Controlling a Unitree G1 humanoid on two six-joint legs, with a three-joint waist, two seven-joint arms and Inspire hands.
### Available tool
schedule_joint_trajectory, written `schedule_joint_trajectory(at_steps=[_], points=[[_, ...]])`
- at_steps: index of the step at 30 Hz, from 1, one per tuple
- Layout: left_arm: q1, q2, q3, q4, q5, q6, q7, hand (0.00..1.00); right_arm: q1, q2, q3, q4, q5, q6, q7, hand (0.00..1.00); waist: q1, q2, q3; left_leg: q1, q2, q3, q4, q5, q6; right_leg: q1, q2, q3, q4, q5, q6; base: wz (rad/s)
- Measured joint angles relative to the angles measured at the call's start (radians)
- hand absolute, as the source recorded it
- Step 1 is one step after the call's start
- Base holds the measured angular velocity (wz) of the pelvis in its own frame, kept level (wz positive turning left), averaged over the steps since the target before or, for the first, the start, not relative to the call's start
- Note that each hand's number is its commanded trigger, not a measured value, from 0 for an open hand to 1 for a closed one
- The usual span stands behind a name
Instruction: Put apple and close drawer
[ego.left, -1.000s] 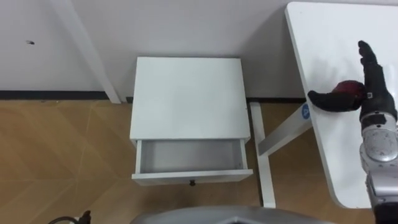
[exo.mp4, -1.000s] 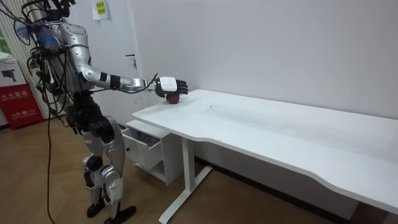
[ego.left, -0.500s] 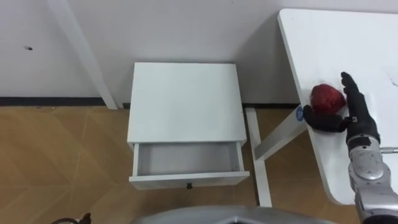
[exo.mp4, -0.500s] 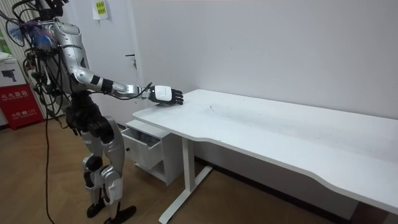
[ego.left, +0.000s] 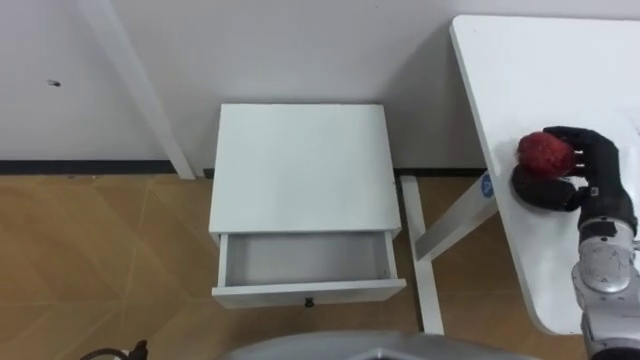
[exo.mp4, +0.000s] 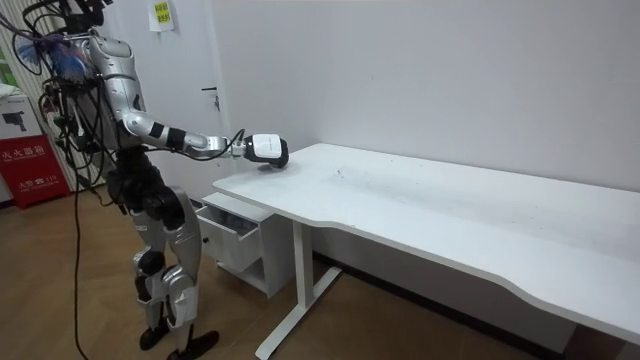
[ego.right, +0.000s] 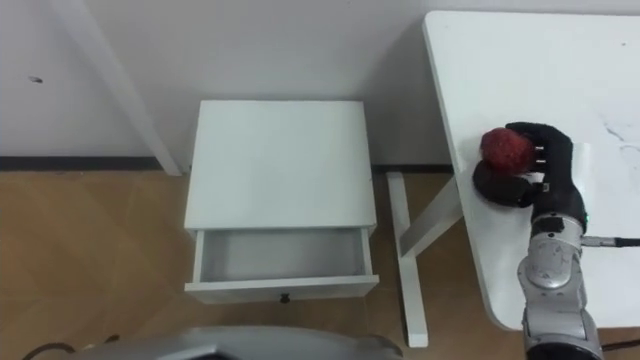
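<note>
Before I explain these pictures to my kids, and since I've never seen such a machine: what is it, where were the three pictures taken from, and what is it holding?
It is a two-legged robot with two arms and humanlike hands. Two pictures come from a camera on its head, looking down. The third comes from a camera across the room and shows the robot standing by a small white cabinet at the end of a white table. Its right hand reaches onto the table, and its fingers are curled round a red apple near the edge. Below, the cabinet has its drawer pulled open, with nothing in it.
</note>
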Motion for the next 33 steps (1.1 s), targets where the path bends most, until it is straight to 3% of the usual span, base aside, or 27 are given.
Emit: schedule_joint_trajectory(at_steps=[12, 15, 18, 22, 25, 29, 33], points=[[-0.028, 0.0, -0.043, 0.003, 0.0, -0.018, 0.003, 0.0, -0.007, 0.019, 0.134, -0.092, -0.002, 0.022, 0.032, 1.0, 0.009, -0.001, 0.012, -0.005, 0.0, 0.002, -0.001, 0.0, 0.0, -0.007, 0.001, 0.003, 0.003, 0.001, -0.001, 0.0], [-0.03, -0.001, -0.062, 0.003, 0.0, -0.024, 0.002, 0.0, -0.007, 0.02, 0.173, -0.139, -0.04, 0.032, 0.049, 1.0, 0.033, 0.002, 0.0129, -0.015, 0.002, 0.015, 0.001, 0.001, -0.003, -0.025, 0.004, 0.019, 0.001, 0.004, -0.006, -0.16], [-0.037, 0.0, -0.069, 0.009, 0.0, -0.028, -0.003, 0.0, -0.007, 0.019, 0.275, -0.16, -0.079, 0.044, 0.137, 1.0, 0.046, 0.003, 0.0162, -0.028, 0.003, 0.012, 0.002, 0.003, -0.005, -0.036, 0.005, 0.012, 0.002, 0.005, -0.007, 0.04], [-0.079, -0.001, -0.098, 0.046, 0.0, -0.028, -0.025, 0.0, -0.008, 0.02, 0.402, -0.185, -0.119, 0.054, 0.246, 1.0, 0.088, 0.013, 0.0304, -0.038, 0.0, -0.006, 0.001, 0.003, -0.004, -0.037, 0.0, -0.015, 0.001, 0.005, -0.007, 0.17], [-0.074, -0.001, -0.102, 0.046, 0.0, -0.022, -0.029, 0.0, -0.014, 0.019, 0.449, -0.206, -0.119, 0.063, 0.286, 1.0, 0.114, 0.01, 0.0282, -0.044, 0.0, -0.019, 0.001, 0.003, -0.004, -0.036, -0.002, -0.035, -0.002, 0.004, -0.006, 0.19], [-0.067, -0.002, -0.104, 0.048, 0.0, -0.017, -0.036, 0.0, -0.038, 0.019, 0.478, -0.206, -0.119, 0.073, 0.316, 1.0, 0.119, -0.005, 0.0185, -0.051, -0.003, -0.033, 0.003, 0.004, -0.004, -0.032, -0.005, -0.047, -0.015, 0.004, -0.006, 0.16], [-0.068, -0.002, -0.105, 0.049, -0.001, -0.015, -0.033, 0.0, -0.041, 0.019, 0.479, -0.206, -0.119, 0.074, 0.321, 1.0, 0.115, -0.007, 0.0175, -0.049, -0.003, -0.035, 0.001, 0.004, -0.004, -0.024, -0.008, -0.057, -0.016, 0.004, -0.006, 0.1]])
